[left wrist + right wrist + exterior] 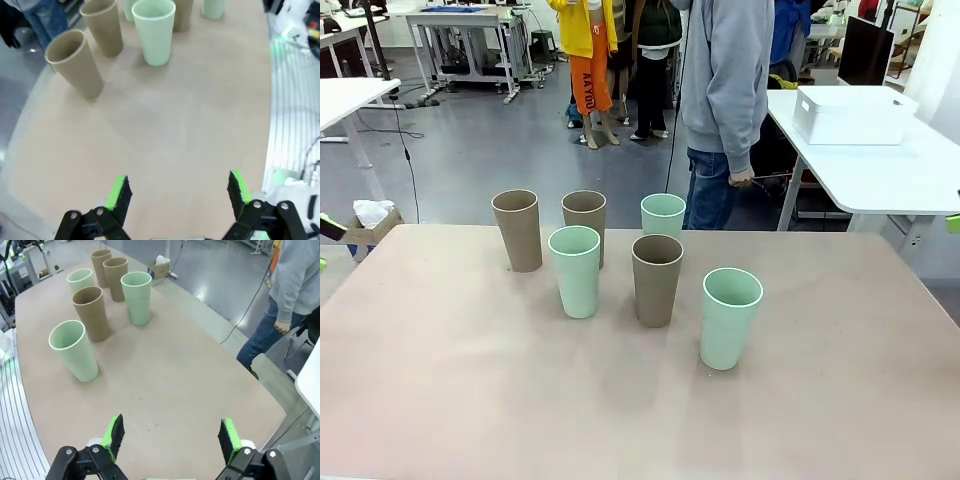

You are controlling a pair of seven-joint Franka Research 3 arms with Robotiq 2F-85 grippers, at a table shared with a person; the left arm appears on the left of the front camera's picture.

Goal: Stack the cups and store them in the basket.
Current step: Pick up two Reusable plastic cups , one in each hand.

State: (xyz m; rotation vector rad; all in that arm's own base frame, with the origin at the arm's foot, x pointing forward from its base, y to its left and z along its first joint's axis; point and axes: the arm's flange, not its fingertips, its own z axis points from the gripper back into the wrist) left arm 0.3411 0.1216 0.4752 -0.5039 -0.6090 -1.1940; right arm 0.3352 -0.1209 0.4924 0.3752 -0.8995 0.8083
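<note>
cups stand upright and unstacked on the beige table (440, 380), six in all, in a loose cluster toward its far half. back row in the front view, left to right: back-left tan cup (517, 230), back-middle tan cup (584, 222), back mint cup (663, 215). forward of these: front-left mint cup (575, 270), just in front of the back-middle tan cup; centre tan cup (657, 280); nearest mint cup (730, 318), closest to the robot's side and set to the right. no two cups are seen touching.

basket (850, 115) sits on a separate white table (880, 180) beyond the right far corner, well apart from the cups.

left gripper (180, 187): in its wrist view it hangs above bare tabletop on the robot's side, tilted down and forward so that its fingers (119, 192) aim toward the cluster. jaws spread wide, nothing between the green pads, no contact with any cup.

right gripper (172, 432): in its wrist view it is likewise raised over bare tabletop, angled down along the table with the cups ahead and to its upper left. jaws spread wide, fingers (227, 435) clear of everything, nothing held.

person (725, 90) stands at the far side in a grey top and jeans, one hand (742, 178) hanging at the side, away from the table.
</note>
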